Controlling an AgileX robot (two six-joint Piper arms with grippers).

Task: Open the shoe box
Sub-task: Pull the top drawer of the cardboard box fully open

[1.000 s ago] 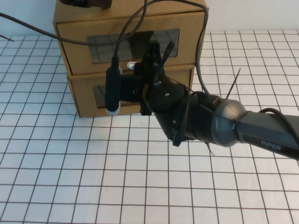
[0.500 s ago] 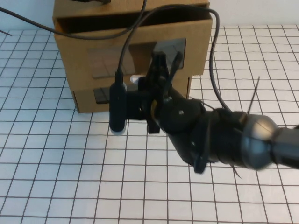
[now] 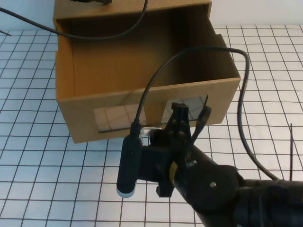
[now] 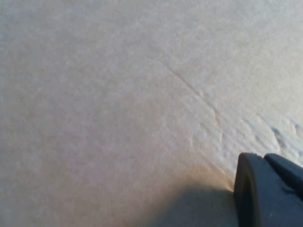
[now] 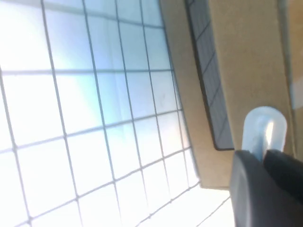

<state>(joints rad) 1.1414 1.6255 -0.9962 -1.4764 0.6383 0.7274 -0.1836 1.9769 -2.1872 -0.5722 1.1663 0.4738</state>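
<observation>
The brown cardboard shoe box (image 3: 142, 97) stands at the back of the table. Its upper drawer is slid far out toward me, and its bare inside (image 3: 132, 56) shows. The drawer front has one wide clear window (image 3: 115, 118). My right gripper (image 3: 147, 137) is at the middle of the drawer front, shut on a translucent white pull tab (image 5: 264, 125); in the right wrist view the right gripper (image 5: 263, 153) pinches the tab's base beside the front panel (image 5: 236, 71). My left gripper (image 3: 87, 1) rests on the box top, its fingers together on bare cardboard (image 4: 142, 94). The lower box is hidden.
A white tabletop with a black grid (image 3: 38, 170) surrounds the box. A black cable (image 3: 239, 118) loops from my right arm over the drawer's front corner. Another cable (image 3: 94, 37) crosses the drawer's back wall. The right arm fills the near right.
The right gripper has drawn back toward me with the tab, and the upper drawer has slid out from nearly closed to wide open. The left gripper has stayed on top.
</observation>
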